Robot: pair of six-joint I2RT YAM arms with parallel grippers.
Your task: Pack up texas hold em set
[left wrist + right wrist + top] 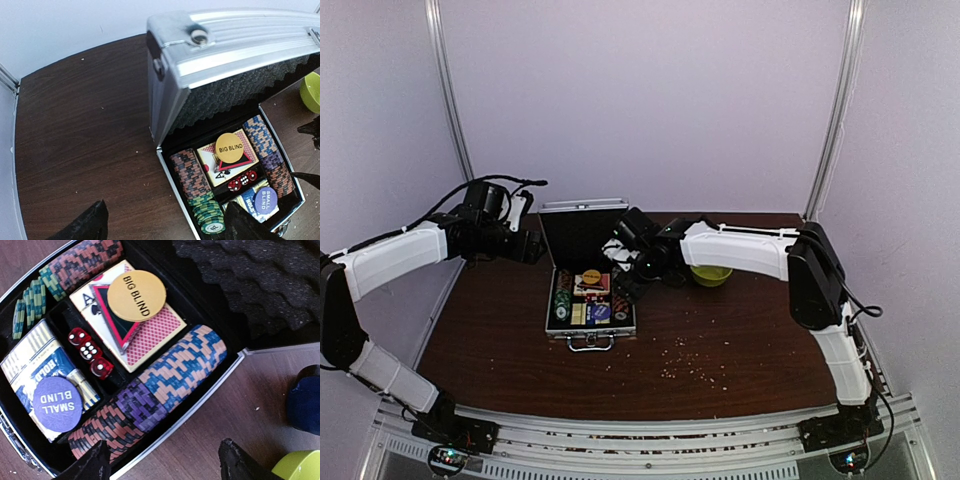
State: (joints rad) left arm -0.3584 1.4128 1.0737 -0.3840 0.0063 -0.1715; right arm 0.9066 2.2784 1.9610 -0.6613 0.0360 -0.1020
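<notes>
Stock as I see it from the console:

- Briefcase: silver, on the brown table, left of centre. Its lid stands open, with grey ridged foam inside.
- Chips: one row on edge along the right compartment. A second row is along the left.
- Red card box: centre compartment, far end. The red triangle lies on it, and a yellow BIG BLIND disc lies on top of that.
- Blue card box: centre compartment, near end. A purple SMALL BLIND disc lies on it.
- Dice: three, red, in the slot between the two boxes.
- Left hand: fingers spread, nothing between them, just beside the lid's left edge.
- Right hand: fingers apart, holding nothing, over the case's right rim.
- Bowl: yellow-green, right of the case.
- Mug: dark blue, near the bowl.
</notes>
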